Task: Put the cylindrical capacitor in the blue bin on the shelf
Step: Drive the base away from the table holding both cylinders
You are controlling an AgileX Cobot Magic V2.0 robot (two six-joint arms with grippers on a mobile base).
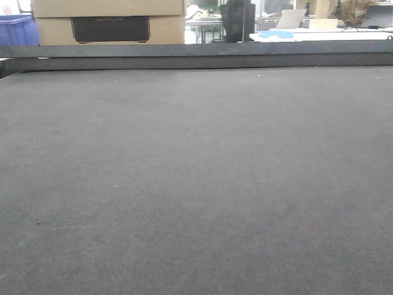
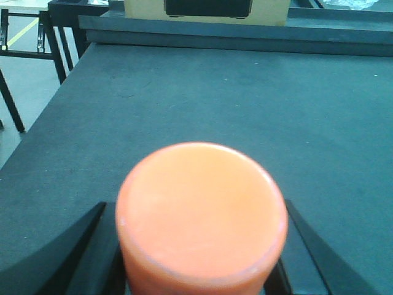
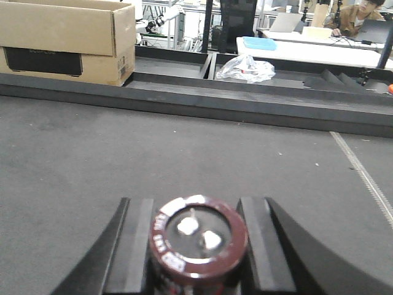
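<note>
The cylindrical capacitor (image 3: 198,236) stands upright between the black fingers (image 3: 136,246) of my right gripper (image 3: 196,212), which is shut on it. It has a dark maroon sleeve with pale print and two small silvery terminals on top. My left gripper (image 2: 201,215) is shut on an orange cylinder (image 2: 201,212) with a flat top, which hides most of the jaws. Both grippers hover over the dark grey table (image 1: 196,184). A blue bin (image 1: 15,29) shows at the far back left, and what it rests on is hidden. The shelf is out of view.
A raised dark ledge (image 1: 196,56) runs along the table's far edge. A cardboard box (image 1: 107,21) stands behind it at the left, also seen as the box (image 3: 67,37) in the right wrist view. A clear plastic bag (image 3: 245,67) lies further right. The table's left edge (image 2: 43,123) drops to the floor.
</note>
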